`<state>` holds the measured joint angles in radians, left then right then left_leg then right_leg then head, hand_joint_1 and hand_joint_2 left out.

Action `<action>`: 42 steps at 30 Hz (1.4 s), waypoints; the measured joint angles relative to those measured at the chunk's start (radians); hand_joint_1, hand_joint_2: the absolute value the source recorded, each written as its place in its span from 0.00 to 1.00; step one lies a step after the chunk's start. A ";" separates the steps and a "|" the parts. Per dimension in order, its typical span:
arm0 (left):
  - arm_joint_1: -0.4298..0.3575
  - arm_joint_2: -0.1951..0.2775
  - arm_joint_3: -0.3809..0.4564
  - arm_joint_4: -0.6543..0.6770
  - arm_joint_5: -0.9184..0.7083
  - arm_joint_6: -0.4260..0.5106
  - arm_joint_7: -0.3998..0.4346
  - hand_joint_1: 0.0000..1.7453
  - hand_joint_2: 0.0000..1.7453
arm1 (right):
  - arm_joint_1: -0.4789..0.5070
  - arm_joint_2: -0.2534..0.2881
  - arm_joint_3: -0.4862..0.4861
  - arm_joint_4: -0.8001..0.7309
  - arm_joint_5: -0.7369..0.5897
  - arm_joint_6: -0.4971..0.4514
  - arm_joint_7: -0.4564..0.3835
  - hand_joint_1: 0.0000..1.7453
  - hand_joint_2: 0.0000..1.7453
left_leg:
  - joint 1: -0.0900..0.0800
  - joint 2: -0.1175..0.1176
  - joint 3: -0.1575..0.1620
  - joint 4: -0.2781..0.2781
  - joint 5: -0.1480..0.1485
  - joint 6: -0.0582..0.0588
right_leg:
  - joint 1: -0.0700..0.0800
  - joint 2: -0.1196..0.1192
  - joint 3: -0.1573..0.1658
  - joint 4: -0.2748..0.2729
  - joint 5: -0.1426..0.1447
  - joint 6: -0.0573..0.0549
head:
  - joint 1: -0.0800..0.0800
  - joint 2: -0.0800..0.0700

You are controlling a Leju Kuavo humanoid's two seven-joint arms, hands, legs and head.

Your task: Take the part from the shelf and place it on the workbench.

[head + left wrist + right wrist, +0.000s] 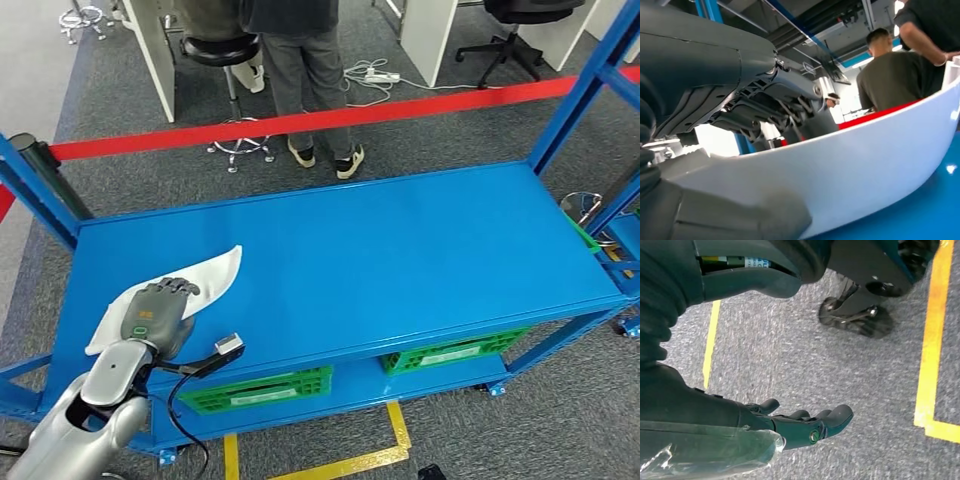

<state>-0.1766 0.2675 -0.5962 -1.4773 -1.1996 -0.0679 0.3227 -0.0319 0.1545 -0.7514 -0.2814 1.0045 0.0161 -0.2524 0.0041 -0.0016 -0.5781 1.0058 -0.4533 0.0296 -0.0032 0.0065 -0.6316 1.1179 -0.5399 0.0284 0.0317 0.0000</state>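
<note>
The white part [202, 279] is seen lying on the blue shelf [362, 250] toward eight o'clock in the head view, near the front-left corner. The left hand [160, 310] is laid over it, fingers curled across its top and thumb beneath its edge (the wrist view shows the part [851, 170] between them), so it is gripped. The right hand [806, 422] is held over grey carpet [791, 355], fingers extended and apart, holding nothing. Green crates [260, 388] are seen on the lower level.
</note>
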 joint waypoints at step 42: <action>0.097 -0.117 0.130 -0.179 0.735 0.402 -0.633 0.94 1.00 | 0.025 0.008 0.024 -0.014 -0.036 -0.041 -0.051 0.00 1.00 | -0.011 -0.001 0.003 0.002 -0.002 -0.018 | -0.001 0.000 0.063 -0.109 0.062 -0.015 | -0.005 0.000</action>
<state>-0.0798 0.1506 -0.4660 -1.6563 -0.4643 0.3345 -0.3103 -0.0065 0.1622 -0.7270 -0.2956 0.9688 -0.0252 -0.3032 -0.0068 -0.0028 -0.5755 1.0079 -0.4557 0.0117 -0.0045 0.0069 -0.5682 1.0086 -0.4782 0.0138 0.0270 0.0000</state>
